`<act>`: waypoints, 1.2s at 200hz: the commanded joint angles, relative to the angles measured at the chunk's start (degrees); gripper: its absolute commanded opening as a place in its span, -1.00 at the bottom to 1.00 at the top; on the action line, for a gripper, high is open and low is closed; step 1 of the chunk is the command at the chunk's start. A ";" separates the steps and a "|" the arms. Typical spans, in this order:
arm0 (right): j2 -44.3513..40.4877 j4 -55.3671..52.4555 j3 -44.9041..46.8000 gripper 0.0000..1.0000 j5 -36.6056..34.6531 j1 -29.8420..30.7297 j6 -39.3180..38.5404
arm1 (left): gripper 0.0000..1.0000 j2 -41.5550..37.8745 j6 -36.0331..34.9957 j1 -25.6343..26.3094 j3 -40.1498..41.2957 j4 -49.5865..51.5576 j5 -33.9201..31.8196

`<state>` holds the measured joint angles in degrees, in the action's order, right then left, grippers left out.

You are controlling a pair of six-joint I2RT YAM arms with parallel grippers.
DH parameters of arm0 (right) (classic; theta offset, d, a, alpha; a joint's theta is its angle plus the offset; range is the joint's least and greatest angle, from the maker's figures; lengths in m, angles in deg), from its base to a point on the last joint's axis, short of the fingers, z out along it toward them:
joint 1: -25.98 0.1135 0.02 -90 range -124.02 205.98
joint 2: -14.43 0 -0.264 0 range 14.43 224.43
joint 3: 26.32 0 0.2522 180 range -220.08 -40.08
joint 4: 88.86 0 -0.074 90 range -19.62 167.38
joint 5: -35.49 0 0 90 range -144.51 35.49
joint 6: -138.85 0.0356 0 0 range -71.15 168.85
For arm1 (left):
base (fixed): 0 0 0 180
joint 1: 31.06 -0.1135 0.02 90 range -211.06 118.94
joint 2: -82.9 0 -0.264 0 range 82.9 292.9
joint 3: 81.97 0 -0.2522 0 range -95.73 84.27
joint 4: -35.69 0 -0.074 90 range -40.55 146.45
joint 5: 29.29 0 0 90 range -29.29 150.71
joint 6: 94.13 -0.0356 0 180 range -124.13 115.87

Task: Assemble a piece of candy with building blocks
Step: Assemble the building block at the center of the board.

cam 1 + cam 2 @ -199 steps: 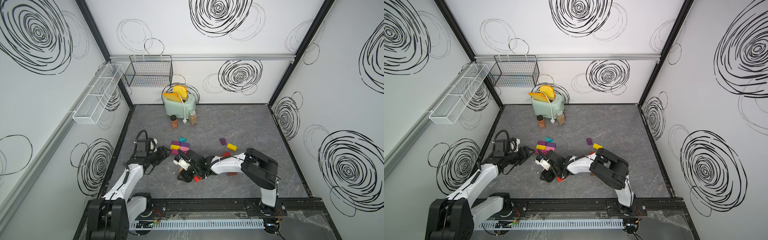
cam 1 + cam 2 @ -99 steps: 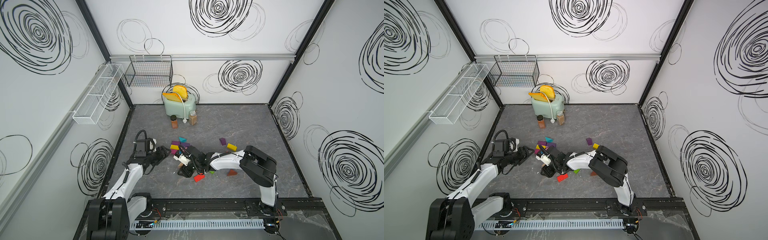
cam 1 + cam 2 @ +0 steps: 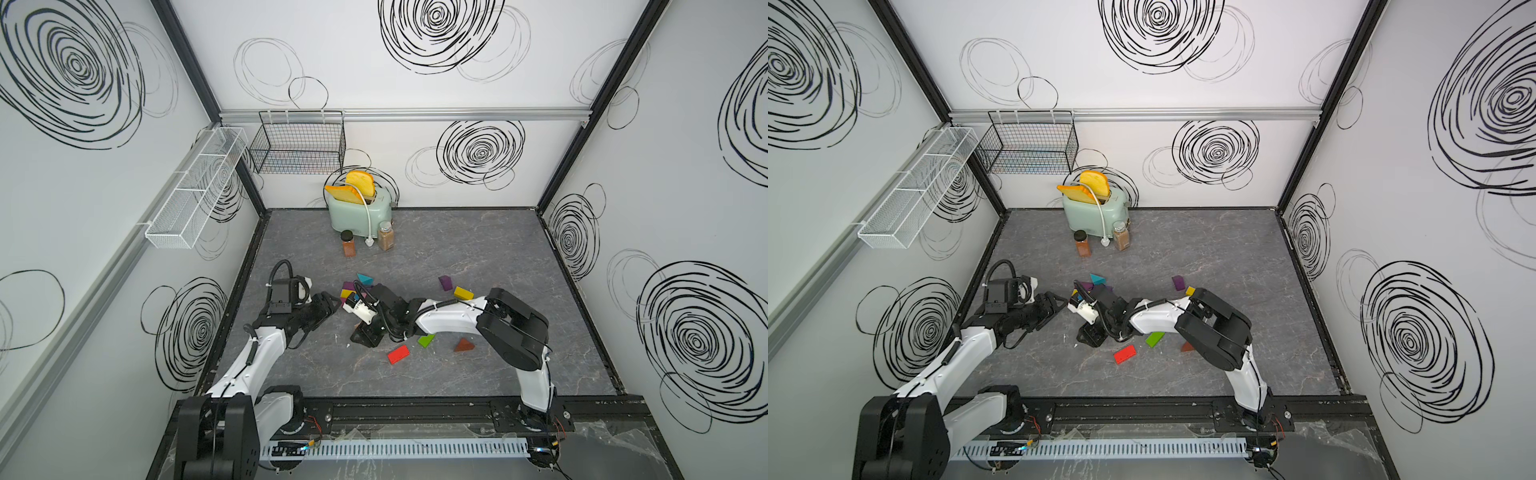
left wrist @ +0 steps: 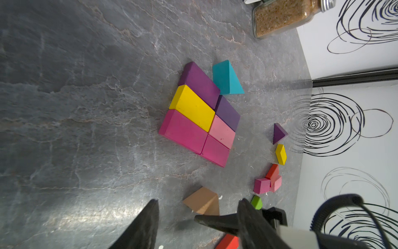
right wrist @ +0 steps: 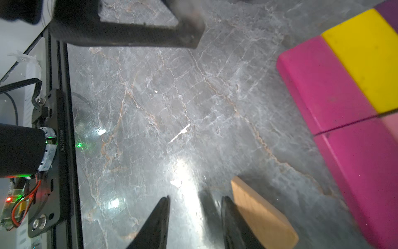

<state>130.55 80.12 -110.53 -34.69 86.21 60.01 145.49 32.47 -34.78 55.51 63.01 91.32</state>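
Six building blocks, flat bricks in purple, yellow, magenta and pink, lie joined as one slab (image 4: pixel 199 114) on the grey floor, with a teal triangle (image 4: pixel 227 78) at its corner. My left gripper (image 4: pixel 199 201) is open and empty, pointing at the slab (image 3: pixel 347 293) from the left. A tan triangle (image 4: pixel 202 201) lies just past its fingertips. My right gripper (image 5: pixel 196 198) is open too, low over the floor, with the tan triangle (image 5: pixel 258 211) against the outside of one finger. The red brick (image 3: pixel 398 354) and green brick (image 3: pixel 426 340) lie loose by the right arm.
A purple triangle (image 3: pixel 445 283), a yellow block (image 3: pixel 462 293) and a brown triangle (image 3: pixel 464 345) lie to the right. At the back stand a mint toaster (image 3: pixel 359 210) and two spice jars (image 3: pixel 348 244) (image 3: pixel 386 236). The black rail (image 3: pixel 415 411) runs along the front edge.
My right gripper has shifted left and back toward the slab, uncovering the red and green bricks on the floor. The left arm has stayed put.
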 commanded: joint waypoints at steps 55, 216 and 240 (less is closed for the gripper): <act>2.02 -2.81 -2.37 -0.14 1.53 -1.52 -2.68 | 0.26 1.83 -1.18 -0.99 -1.66 -2.20 0.68; -12.46 -4.56 13.62 -0.33 -6.80 -5.20 -5.34 | 0.25 2.10 -1.68 2.50 -2.67 -3.07 -0.76; -9.68 -4.40 12.02 -0.43 -6.80 -5.33 -6.20 | 0.25 2.70 -1.88 2.40 -2.88 -3.27 -0.84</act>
<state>119.03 76.45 -96.61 -40.90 80.81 56.34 147.72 31.84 -32.49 54.51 61.19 91.25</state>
